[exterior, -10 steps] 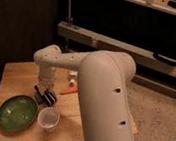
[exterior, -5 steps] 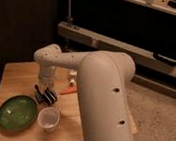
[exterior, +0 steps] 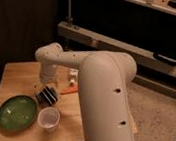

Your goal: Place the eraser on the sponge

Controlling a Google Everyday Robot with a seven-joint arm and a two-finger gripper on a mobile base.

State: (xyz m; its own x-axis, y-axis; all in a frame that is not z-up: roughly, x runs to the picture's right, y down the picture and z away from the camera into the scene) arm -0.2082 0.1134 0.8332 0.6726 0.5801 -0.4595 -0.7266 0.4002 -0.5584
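- Gripper (exterior: 47,84) hangs low over the wooden table (exterior: 14,75), at the end of the big white arm (exterior: 101,87).
- Eraser (exterior: 47,95), black with thin white stripes, is below the gripper tip, whether touching it or not I cannot tell, and looks tilted.
- I cannot tell if the gripper is clamped on the eraser or has released it.
- Eraser sits near the middle of the table, just beside the green plate (exterior: 17,112) and just behind the clear cup (exterior: 49,119).
- Orange marker (exterior: 68,89) lies near the eraser, on the arm's side.
- Small white object (exterior: 73,73) stands behind the marker.
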